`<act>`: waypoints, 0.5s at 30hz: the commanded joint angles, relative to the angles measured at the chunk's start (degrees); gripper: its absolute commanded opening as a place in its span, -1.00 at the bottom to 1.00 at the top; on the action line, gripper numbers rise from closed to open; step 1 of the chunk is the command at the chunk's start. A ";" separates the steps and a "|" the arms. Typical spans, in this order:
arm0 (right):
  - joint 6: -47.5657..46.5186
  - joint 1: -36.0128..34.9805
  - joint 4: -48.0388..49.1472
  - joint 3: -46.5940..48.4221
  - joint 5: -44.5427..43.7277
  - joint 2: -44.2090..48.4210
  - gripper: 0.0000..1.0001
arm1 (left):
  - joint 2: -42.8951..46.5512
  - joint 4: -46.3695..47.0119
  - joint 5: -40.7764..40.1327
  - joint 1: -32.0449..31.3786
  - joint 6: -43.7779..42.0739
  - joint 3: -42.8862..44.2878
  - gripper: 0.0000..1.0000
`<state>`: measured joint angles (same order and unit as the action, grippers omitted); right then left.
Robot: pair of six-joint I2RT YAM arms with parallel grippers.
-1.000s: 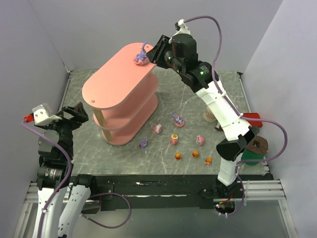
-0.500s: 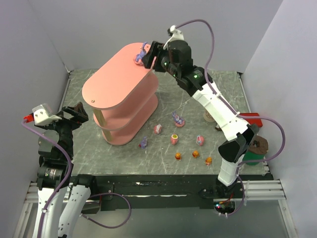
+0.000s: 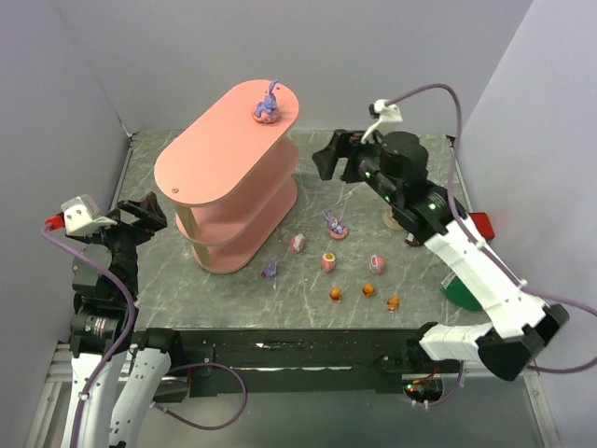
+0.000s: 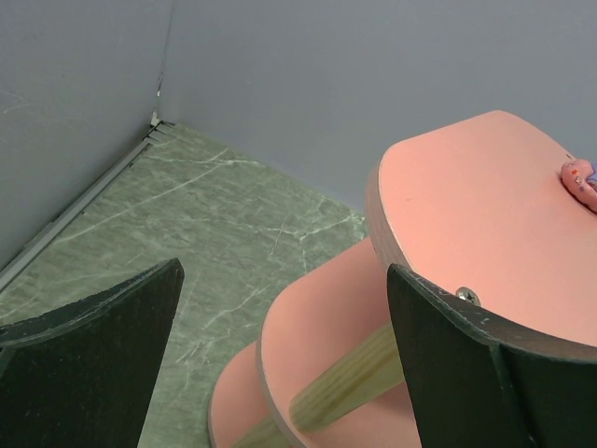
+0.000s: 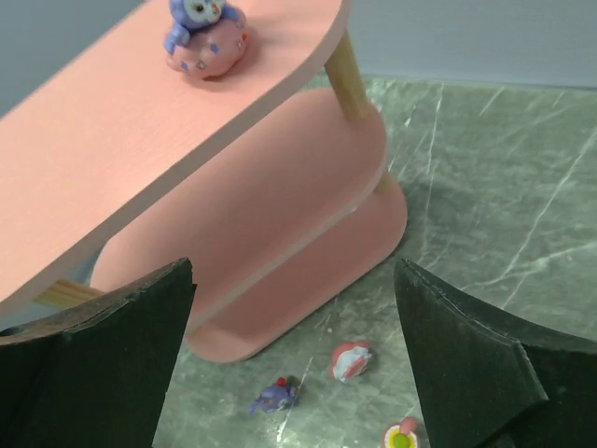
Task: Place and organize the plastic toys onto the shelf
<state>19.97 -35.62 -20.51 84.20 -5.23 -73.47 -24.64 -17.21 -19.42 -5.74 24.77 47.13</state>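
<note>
The right end effector (image 3: 331,157) hangs wide and empty above the counter (image 3: 373,177), at about 4 o'clock from the shelf's (image 3: 233,177) top board. The left end effector (image 3: 142,213) is also wide and empty, parked at 9 o'clock of the shelf.

One bunny (image 3: 267,107) stands upright on the top board, at its 1 o'clock end and near the rim. The other toys lie on the counter at 4 to 5 o'clock of the shelf. They include a second bunny (image 3: 334,224), an egg (image 3: 297,243), a small purple toy (image 3: 270,269) close to the shelf foot, two more eggs, and three orange ones (image 3: 368,289) nearest the arm bases. So most of the task remains.

Risks from here, as I judge them:
- The placed bunny sits close to the rim. A sweep of the right arm past that end of the board could knock it off.
- The loose toys are small and lie near one another. Wide jaws coming down on one may nudge its neighbour, and the rounded eggs may roll.
- The orange ones are tiny, so an off-centre pinch could squirt them out.
- Filling the lower tiers means reaching under an overhanging board. A wrist that clips a board or post could shift the shelf and topple the bunny.
</note>
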 commanded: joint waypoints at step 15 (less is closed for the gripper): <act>0.51 0.55 1.17 -26.01 14.28 10.37 0.88 | 3.20 -0.27 14.29 0.38 1.25 1.64 0.93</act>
<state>18.87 -35.00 -23.62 60.95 4.23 -65.84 -22.70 -17.91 -12.53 -5.69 26.04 47.13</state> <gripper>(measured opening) 0.941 0.966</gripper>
